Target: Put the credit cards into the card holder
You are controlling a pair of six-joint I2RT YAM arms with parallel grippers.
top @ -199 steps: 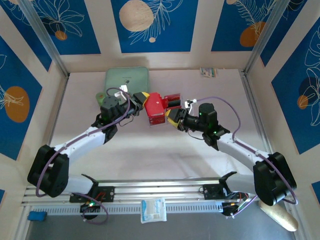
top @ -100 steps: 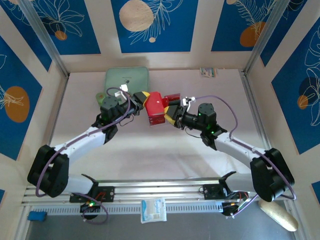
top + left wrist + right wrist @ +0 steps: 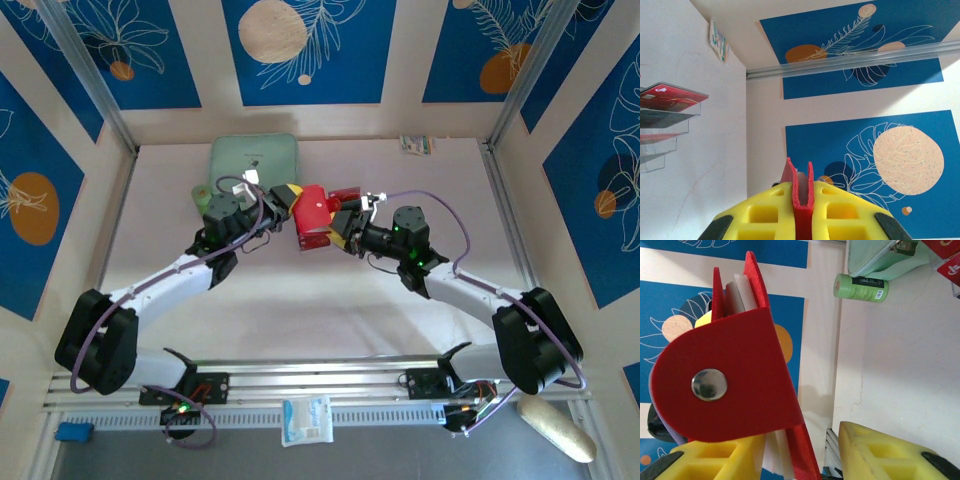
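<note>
From above, left to right: mint-green zip case (image 3: 253, 160) at the far left of the counter (image 3: 300, 310), with a small green tube (image 3: 203, 195) just beside its near corner. Next, left claw (image 3: 287, 196) clamped shut on the red card holder (image 3: 312, 215), holding it above mid-counter. Then right claw (image 3: 343, 228) at the holder's other side, with credit cards (image 3: 345, 193) just beyond it.

Closer on the left wrist camera: holder's edge (image 3: 801, 182) pinched between the yellow pads (image 3: 782, 197), a pale sleeve between its two covers. Off to the left, the cards (image 3: 670, 95) lying in a clear stepped stand (image 3: 660, 150), red on top, darker below.

Closer on the right wrist camera: rounded red tab with a metal snap stud (image 3: 709, 384), pale sleeves fanned behind it. Yellow fingers (image 3: 880, 450) spread apart, one behind the tab, the other clear of the holder, so no grip there. Tube (image 3: 860, 287) standing upright by the zip case.

Pale, faintly cracked counter. Cream walls with blue panels (image 3: 300, 50) of white leaves and orange and beige discs. Aluminium rails (image 3: 100, 90) in the corners.

White mark on the top card, black label on the tube, print on a small packet (image 3: 417, 144) at the far wall: all too small to read.
</note>
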